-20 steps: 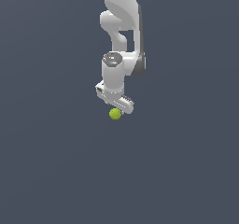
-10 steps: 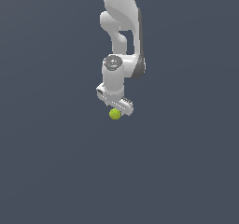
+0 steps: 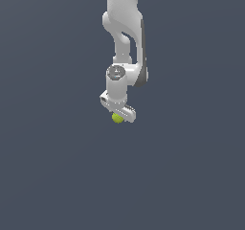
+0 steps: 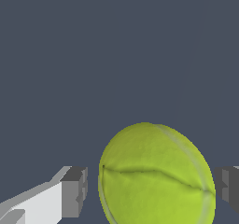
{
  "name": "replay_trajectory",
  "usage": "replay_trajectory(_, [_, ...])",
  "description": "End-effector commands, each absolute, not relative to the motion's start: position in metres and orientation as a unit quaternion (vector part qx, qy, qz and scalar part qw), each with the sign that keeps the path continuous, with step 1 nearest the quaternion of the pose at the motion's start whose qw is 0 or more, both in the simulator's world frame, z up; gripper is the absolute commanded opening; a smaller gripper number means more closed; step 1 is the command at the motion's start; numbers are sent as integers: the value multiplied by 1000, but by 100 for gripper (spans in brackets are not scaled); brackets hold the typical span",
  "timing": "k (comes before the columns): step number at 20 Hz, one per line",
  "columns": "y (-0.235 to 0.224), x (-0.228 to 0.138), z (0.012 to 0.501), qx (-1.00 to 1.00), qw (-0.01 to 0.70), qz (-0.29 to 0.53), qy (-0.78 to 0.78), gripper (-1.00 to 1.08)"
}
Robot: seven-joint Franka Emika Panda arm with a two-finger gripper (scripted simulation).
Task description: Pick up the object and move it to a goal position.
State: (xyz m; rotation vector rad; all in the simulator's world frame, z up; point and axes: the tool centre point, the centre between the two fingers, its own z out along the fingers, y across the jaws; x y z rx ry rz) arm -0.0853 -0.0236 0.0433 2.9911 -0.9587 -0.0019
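The object, a small yellow-green ball (image 3: 117,118), sits just under the white gripper (image 3: 118,115) in the exterior view. In the wrist view the ball (image 4: 156,176) fills the space between the two grey fingertips (image 4: 74,190). A narrow gap shows on the left side of it, while the right pad stands right at the ball's edge with no clear gap. The gripper (image 4: 151,188) is open around the ball. The ball's lower part is cut off by the wrist view's edge.
A plain dark grey surface (image 3: 57,176) spreads all around the arm (image 3: 125,42) in both views. No other objects or edges are in view.
The arm's wrist has come down closer to the ball over the last second. The ball has stayed in the same spot.
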Motion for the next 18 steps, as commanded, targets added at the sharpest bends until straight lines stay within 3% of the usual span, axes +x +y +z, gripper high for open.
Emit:
replay_trajectory(1, [-24, -85, 41, 952, 0, 0, -305, 100])
replay_trajectory(2, [-24, -85, 41, 952, 0, 0, -305, -100])
replay_trajectory(18, [-32, -88, 49, 952, 0, 0, -305, -100])
